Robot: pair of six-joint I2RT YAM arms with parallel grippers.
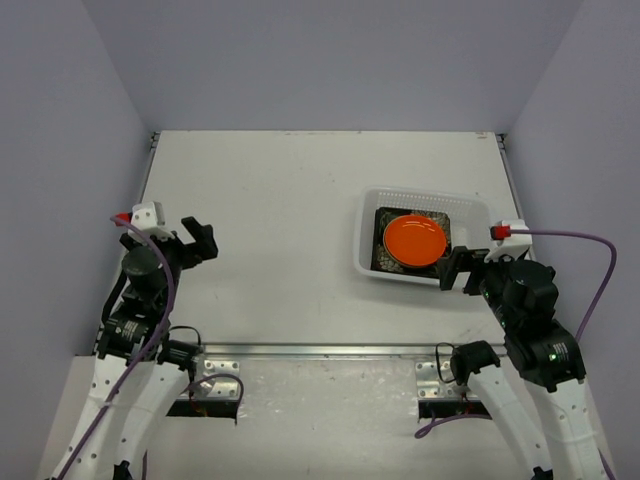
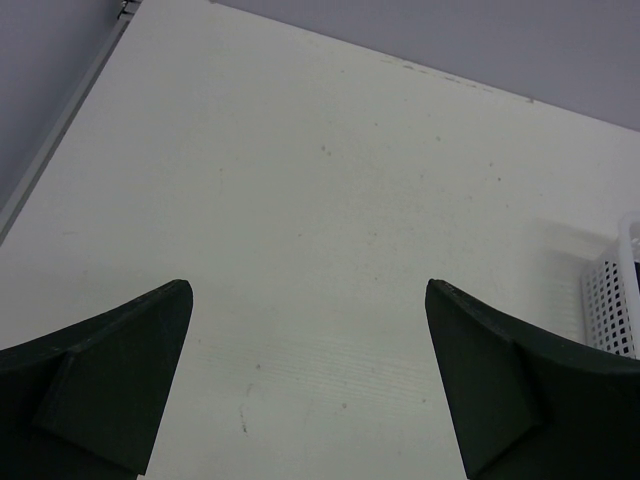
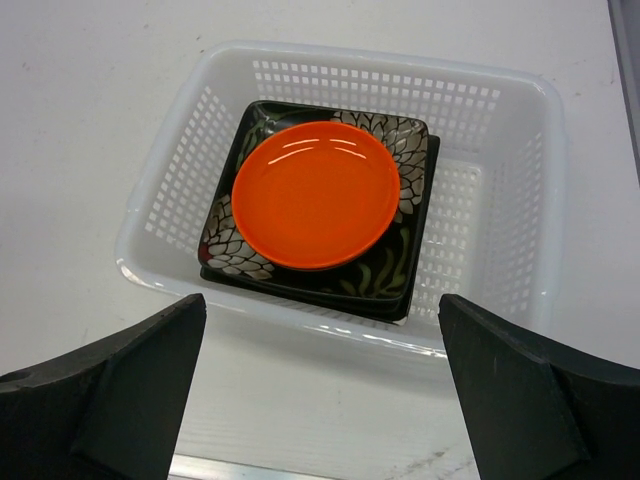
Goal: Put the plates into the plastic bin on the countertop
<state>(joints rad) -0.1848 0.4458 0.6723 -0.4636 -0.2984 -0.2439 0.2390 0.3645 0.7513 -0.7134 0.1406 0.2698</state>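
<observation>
The white lattice plastic bin stands on the right side of the countertop. Inside it a round orange plate lies on top of a black floral square plate; what lies beneath is hidden. My right gripper is open and empty just in front of the bin's near wall. Over the bare left part of the countertop, my left gripper also stands open and empty. A corner of the bin shows at the left wrist view's right edge.
Pale lavender walls close in the countertop at the back and on both sides. A metal strip runs along the front edge between the two arm bases. A purple cable loops off the right wrist.
</observation>
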